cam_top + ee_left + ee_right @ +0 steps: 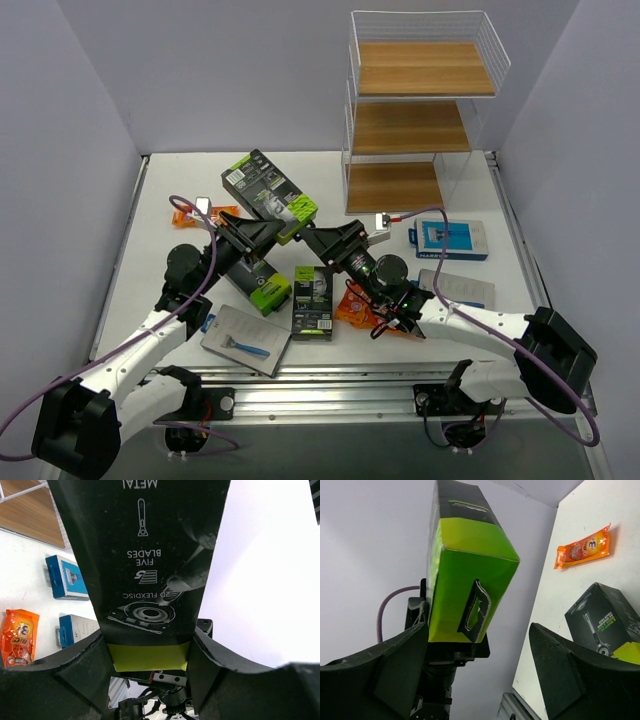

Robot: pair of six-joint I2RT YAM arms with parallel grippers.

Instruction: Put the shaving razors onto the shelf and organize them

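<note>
My left gripper (272, 230) is shut on a black-and-lime-green razor box (268, 192) and holds it tilted above the table. In the left wrist view the box (150, 555) sits clamped between the fingers of that gripper (150, 650). My right gripper (312, 238) is open, right by the box's lime end. In the right wrist view that end (470, 580) lies beside the left finger of the right gripper (479, 630). The three-tier shelf (420, 110) stands at the back right with bare boards.
On the table lie two more black-and-lime boxes (265, 285) (313, 300), a grey card with a blue razor (245, 340), orange packets (195, 213) (360, 305), a blue card (448, 240) and a grey card (455, 288).
</note>
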